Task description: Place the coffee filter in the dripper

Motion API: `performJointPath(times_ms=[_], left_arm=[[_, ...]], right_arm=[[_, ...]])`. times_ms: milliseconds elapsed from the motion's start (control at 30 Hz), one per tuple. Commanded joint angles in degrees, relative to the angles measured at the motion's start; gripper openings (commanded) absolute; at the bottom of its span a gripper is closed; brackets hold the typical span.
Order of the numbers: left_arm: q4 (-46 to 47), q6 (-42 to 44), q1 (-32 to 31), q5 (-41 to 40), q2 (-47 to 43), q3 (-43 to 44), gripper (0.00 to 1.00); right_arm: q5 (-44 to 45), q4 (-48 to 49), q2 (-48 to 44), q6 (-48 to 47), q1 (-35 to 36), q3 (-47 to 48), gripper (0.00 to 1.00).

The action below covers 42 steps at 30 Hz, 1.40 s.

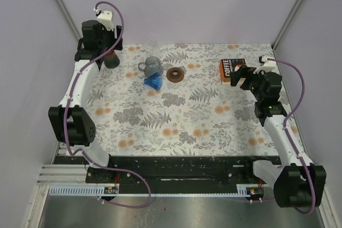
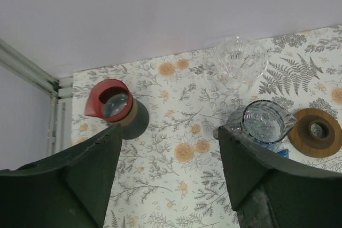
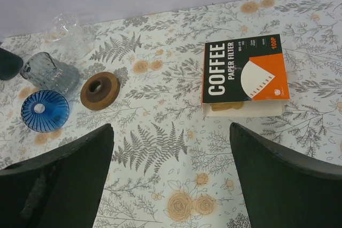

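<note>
The coffee filter box [image 3: 243, 76] lies flat at the far right of the table, also in the top view [image 1: 231, 69]. Brown paper filters [image 3: 227, 106] show at its open near end. A blue cone dripper [image 3: 45, 110] sits left of centre, also in the top view [image 1: 154, 81]. A clear glass dripper [image 2: 240, 57] stands by the back wall. My right gripper [image 3: 171, 126] is open and empty, hovering just short of the box [image 1: 239, 76]. My left gripper [image 2: 170, 132] is open and empty at the far left [image 1: 107, 52].
A grey glass server [image 2: 262, 124] stands behind the blue dripper. A brown wooden ring [image 3: 100, 90] lies to its right. A dark cup with a red rim [image 2: 115, 105] stands at the far left corner under my left gripper. Walls enclose the floral mat [image 1: 176, 116].
</note>
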Motion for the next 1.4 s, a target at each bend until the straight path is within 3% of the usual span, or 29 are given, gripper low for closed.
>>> performJointPath(times_ms=[0,433,800,933,1133,1367], left_arm=[[-12.5,-1.6,-2.3,1.8,10.5,9.5,0.75],[-17.8,4.9,-12.2,-5.4,34.0,32.4,0.76],[-18.2,8.8,-12.5,-8.7,42.0,36.1,0.7],[-18.3,8.8,-12.5,-7.8,43.0,36.1,0.63],[-18.4,7.9,-12.6,-7.6,44.1,36.1,0.41],[-18.4,7.3,-12.6,-6.8,43.6,33.8,0.29]], right_arm=[[-2.3,-0.5,0.0,0.8,-0.1,2.4,0.96],[-2.4,-0.3,2.7,0.4,-0.1,1.7,0.96],[-3.0,0.3,3.7,0.3,-0.1,1.3,0.96],[-3.1,0.3,3.5,0.4,-0.2,1.2,0.96],[-3.0,0.7,3.1,0.4,-0.1,0.6,0.96],[-3.1,0.7,3.1,0.6,-0.1,0.5,0.97]])
